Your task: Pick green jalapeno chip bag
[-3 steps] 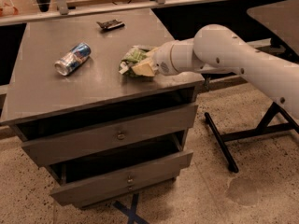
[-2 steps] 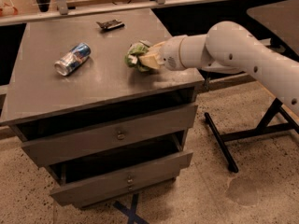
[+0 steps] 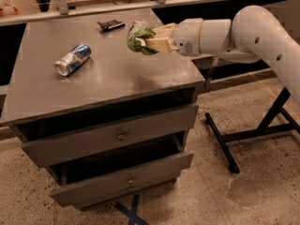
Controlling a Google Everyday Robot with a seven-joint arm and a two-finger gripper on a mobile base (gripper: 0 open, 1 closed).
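The green jalapeno chip bag (image 3: 137, 36) is crumpled between the cream fingers of my gripper (image 3: 149, 41) and held in the air above the right back part of the grey cabinet top (image 3: 112, 74). The gripper is shut on the bag; my white arm (image 3: 243, 32) reaches in from the right. Part of the bag is hidden by the fingers.
A blue and silver drink can (image 3: 72, 59) lies on its side on the left of the top. A small dark flat object (image 3: 110, 25) lies at the back edge. Two drawers (image 3: 119, 135) sit below, both ajar. A black table leg frame (image 3: 248, 130) stands on the right.
The gripper has lifted the bag off the cabinet top and carried it upward; the arm has risen with it.
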